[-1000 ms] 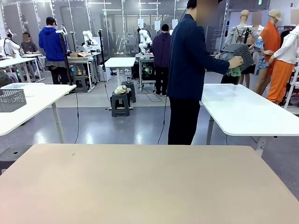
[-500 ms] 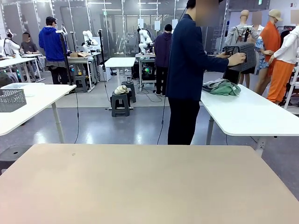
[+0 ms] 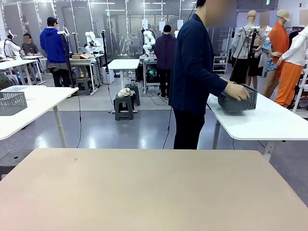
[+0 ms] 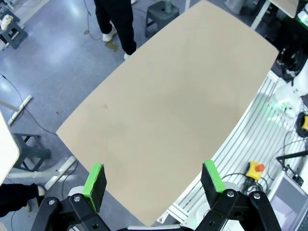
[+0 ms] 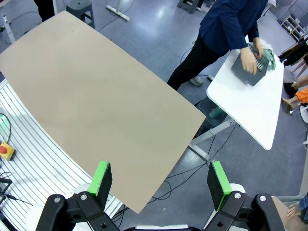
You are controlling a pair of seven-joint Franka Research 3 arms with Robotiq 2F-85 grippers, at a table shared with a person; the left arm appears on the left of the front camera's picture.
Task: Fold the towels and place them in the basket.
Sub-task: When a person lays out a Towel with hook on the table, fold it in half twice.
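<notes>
Left gripper [image 4: 153, 178], right gripper [image 5: 160, 179]: fingers wide, empty. Dark grey mesh basket [image 3: 239, 104], 2 o'clock; mint-green terry towels [image 5: 269, 57] apparently beside. Risk: stall, both beyond reach.

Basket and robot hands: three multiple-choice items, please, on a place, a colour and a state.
1. Where does the basket stand? A. beige table. B. white table. C. floor.
2. Colour of the left hand's pads? A. green. B. red. C. yellow.
3. The right hand is: A. open, empty. B. shut on a towel. C. shut on the basket.
Answers: 1 B, the person's hand holds it there; 2 A, both pads are green; 3 A, its fingers stand apart, nothing between.
</notes>
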